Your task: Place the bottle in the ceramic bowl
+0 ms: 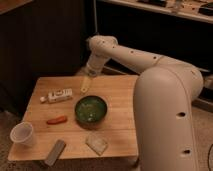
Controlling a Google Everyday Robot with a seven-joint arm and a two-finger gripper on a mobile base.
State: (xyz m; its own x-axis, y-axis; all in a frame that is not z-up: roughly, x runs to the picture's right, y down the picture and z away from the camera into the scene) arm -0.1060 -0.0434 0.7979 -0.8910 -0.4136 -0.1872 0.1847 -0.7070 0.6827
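The bottle (60, 95) lies on its side on the wooden table (120, 125), at the back left, with its white cap pointing left. The dark green ceramic bowl (91, 110) sits at the table's middle, right of and in front of the bottle. It holds nothing large. My gripper (85, 85) hangs down from the white arm over the table's back part, right of the bottle and just behind the bowl. It holds nothing that I can see.
A white cup (22, 134) stands at the front left. A grey bar (55, 151) lies at the front edge. A small orange-red item (56, 120) lies left of the bowl, and a pale packet (97, 143) in front of it. The arm's large white body (165, 115) fills the right.
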